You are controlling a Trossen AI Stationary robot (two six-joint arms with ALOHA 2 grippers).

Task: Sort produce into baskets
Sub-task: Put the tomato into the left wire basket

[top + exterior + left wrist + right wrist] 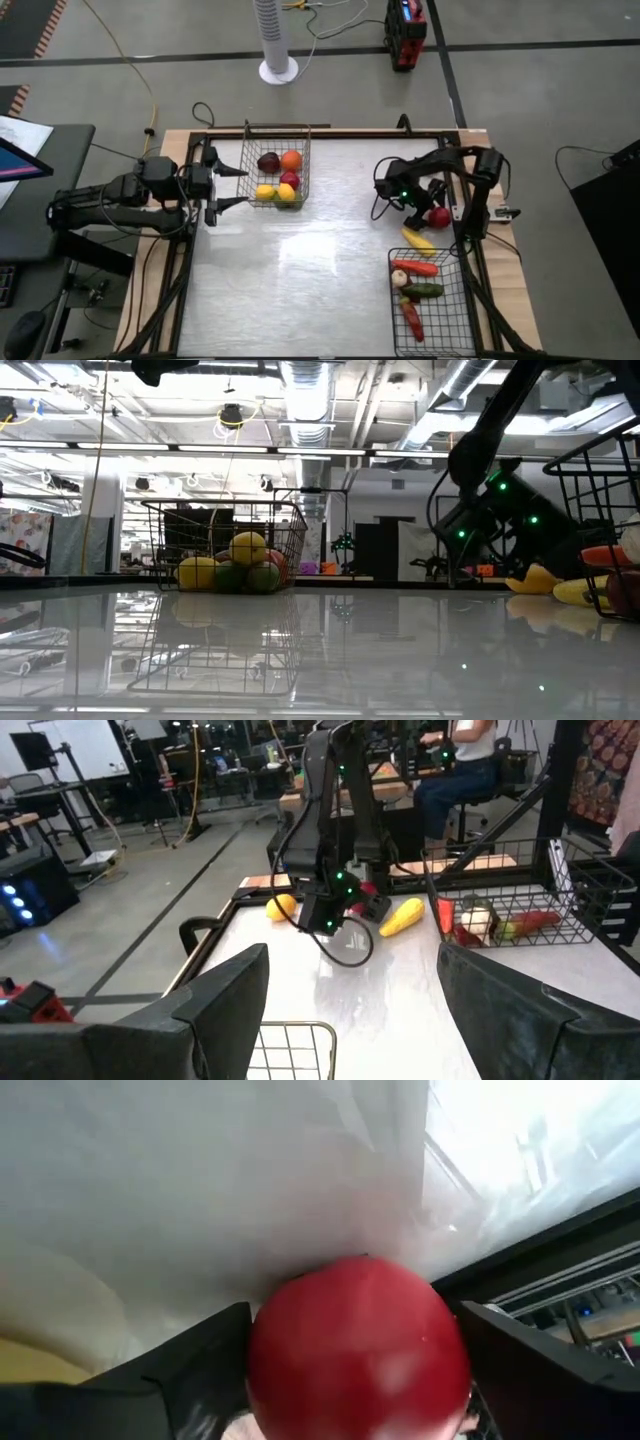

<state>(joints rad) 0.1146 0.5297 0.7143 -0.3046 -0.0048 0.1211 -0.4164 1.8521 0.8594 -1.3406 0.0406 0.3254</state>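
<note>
You get bright, even light from the ceiling strip lamps [300, 452] overhead. The glossy white table top [300, 280] throws broad glare at its centre and mirrors the silvery wire basket [225, 545]. The round red fruit [360, 1350] fills your right wrist view, blurred.

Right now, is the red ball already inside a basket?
No, the red ball sits on the table between the right gripper's open fingers, outside the black basket.

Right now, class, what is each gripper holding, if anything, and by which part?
The right gripper brackets the round red fruit at its sides; whether it grips cannot be told. The left gripper, open beside the silvery basket, holds nothing.
</note>
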